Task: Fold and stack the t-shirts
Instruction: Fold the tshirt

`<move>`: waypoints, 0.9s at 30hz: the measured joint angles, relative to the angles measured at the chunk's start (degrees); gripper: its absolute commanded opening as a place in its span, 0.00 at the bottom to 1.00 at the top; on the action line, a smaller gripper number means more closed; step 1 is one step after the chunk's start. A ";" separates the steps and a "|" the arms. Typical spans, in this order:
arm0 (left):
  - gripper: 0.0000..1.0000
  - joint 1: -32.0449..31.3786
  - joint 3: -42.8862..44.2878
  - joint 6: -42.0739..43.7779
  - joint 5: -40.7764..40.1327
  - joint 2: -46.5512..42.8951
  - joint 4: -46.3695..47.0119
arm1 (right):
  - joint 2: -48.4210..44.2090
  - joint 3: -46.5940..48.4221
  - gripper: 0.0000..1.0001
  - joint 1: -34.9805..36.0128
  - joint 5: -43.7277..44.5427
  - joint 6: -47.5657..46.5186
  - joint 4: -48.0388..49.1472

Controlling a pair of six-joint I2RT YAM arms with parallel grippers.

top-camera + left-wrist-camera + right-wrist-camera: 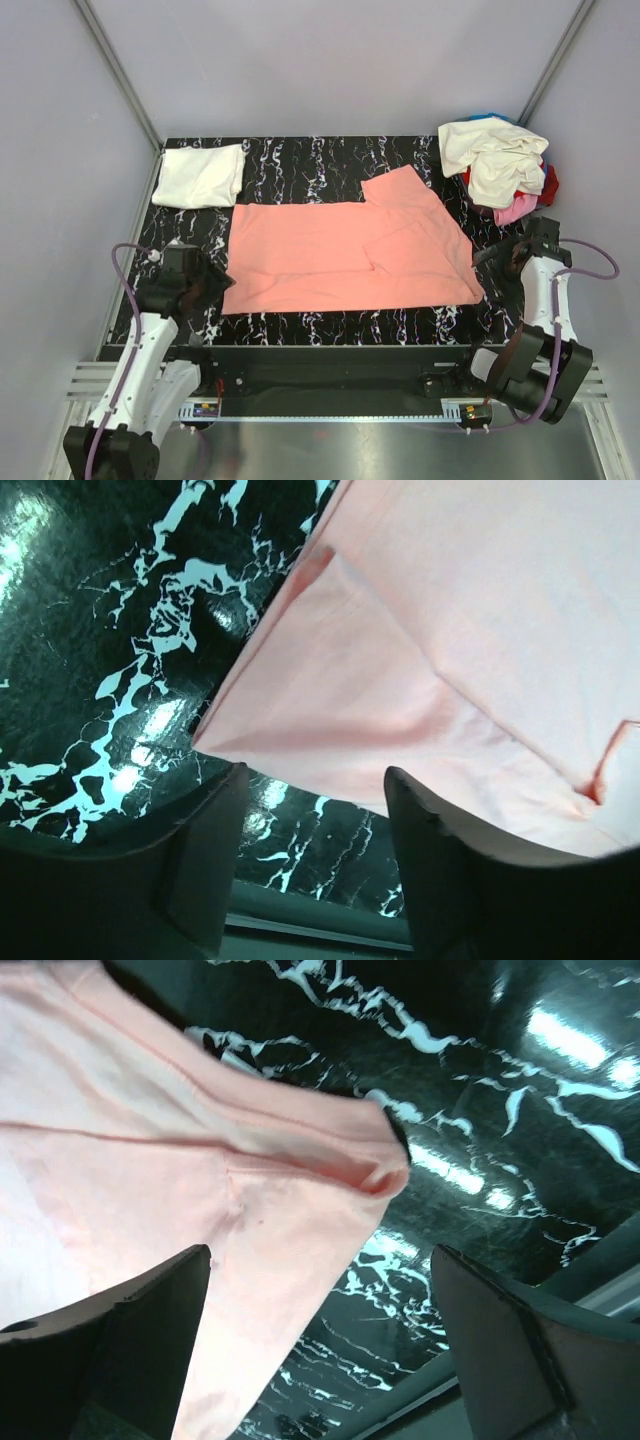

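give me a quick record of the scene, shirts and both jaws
pink shirt: laid flat, mid table
white shirt: folded, far left corner
pile: unfolded shirts, cream on top, far right corner
left jaws: open, empty, at pink shirt's near left corner
right jaws: open, empty, at its near right corner

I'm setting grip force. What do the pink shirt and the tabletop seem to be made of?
The pink shirt looks like soft, matte knit fabric, probably cotton: it lies limp, creased, with stitched hems. The tabletop looks hard and glossy, black with white veining, marble or a printed laminate; it mirrors bright light spots.
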 measured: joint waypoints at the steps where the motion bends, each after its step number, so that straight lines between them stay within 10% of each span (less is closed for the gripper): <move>1: 0.69 0.00 0.96 0.46 -0.02 -0.59 -0.74 | -0.13 0.00 1.00 -0.50 0.52 -0.11 -0.04; 8: 0.59 0.04 14.03 6.88 -2.12 6.99 2.38 | -0.98 0.00 0.99 -0.74 -2.51 -2.80 2.56; 18: 0.49 0.31 48.02 15.54 -4.96 53.40 7.28 | -1.66 -0.13 0.98 -0.79 -12.74 -7.87 8.28; 27: 0.48 -0.07 63.80 18.88 -4.94 75.32 5.01 | -7.78 -3.34 0.98 -0.72 -17.09 -8.85 10.84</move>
